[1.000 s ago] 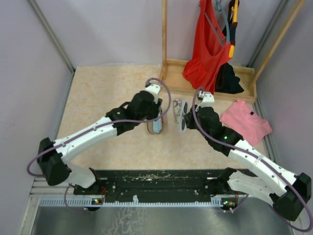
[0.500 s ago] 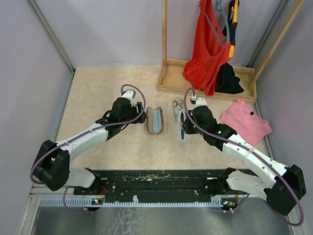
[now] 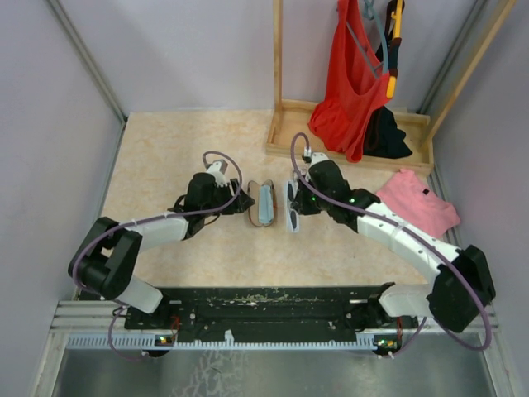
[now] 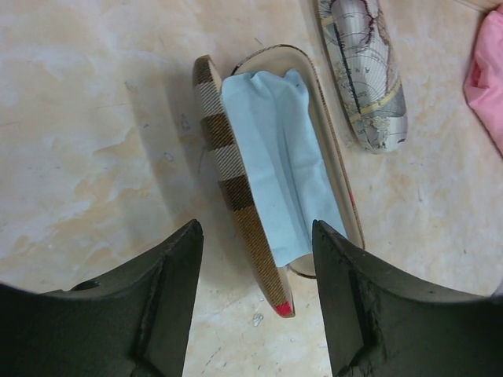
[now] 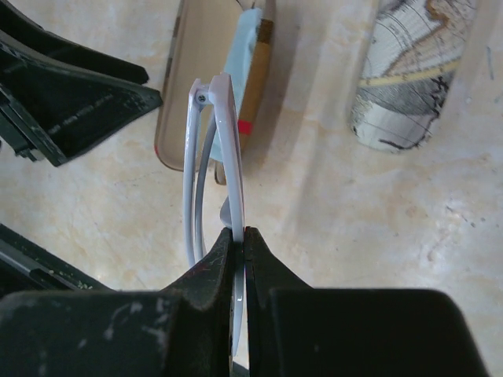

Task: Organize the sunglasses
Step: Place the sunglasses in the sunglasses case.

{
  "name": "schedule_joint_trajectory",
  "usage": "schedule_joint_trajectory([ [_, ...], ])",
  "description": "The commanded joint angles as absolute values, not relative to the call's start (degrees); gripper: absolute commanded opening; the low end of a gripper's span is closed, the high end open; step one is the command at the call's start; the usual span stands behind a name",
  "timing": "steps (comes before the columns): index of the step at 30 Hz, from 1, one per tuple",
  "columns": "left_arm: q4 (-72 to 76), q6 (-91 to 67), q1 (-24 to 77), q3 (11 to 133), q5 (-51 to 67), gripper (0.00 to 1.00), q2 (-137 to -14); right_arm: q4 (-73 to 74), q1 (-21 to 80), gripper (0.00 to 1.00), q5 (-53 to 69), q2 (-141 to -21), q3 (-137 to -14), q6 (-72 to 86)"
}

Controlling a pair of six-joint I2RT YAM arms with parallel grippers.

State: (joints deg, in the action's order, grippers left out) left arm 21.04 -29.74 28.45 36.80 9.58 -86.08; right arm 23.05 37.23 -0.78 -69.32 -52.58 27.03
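The white-framed sunglasses (image 5: 224, 141) are folded and held upright in my right gripper (image 5: 242, 236), which is shut on the frame. They hang just right of the open brown-striped case (image 3: 263, 204) in the top view (image 3: 293, 217). The case holds a light blue cloth (image 4: 283, 157), and its striped lid (image 4: 236, 173) stands open on the left. My left gripper (image 4: 258, 228) is open and empty, low at the near end of the case, its jaws either side of the lid's tip. The dark wire-framed pair is out of view.
A grey map-patterned case (image 4: 361, 78) lies closed to the right of the open case and also shows in the right wrist view (image 5: 409, 71). A pink cloth (image 3: 413, 207) lies at the right. A wooden rack base (image 3: 289, 132) with red (image 3: 351, 83) and black garments stands behind.
My left arm has come down at the left side of the open case. My right gripper has carried the white sunglasses left, close to the open case.
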Motion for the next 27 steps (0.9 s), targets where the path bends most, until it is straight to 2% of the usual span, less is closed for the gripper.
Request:
schedule_joint_trajectory([
  [1,29.14,-31.27,27.82,36.41,14.52,0.63,-88.25,18.06,36.87,0.0,4.03,-75.32,-59.85,26.4],
  [8,31.78,-31.63,27.19,36.38,17.28,0.6,-91.11,17.77,36.83,0.0,2.96,-85.08,-67.0,26.96],
  [15,33.14,-31.77,26.77,36.56,20.01,0.46,-93.45,18.39,36.44,0.0,1.8,-91.55,-71.39,26.93],
  [27,34.89,-31.57,26.6,37.08,22.87,0.44,-94.68,17.74,33.93,0.0,8.85,-98.57,-75.15,23.61],
])
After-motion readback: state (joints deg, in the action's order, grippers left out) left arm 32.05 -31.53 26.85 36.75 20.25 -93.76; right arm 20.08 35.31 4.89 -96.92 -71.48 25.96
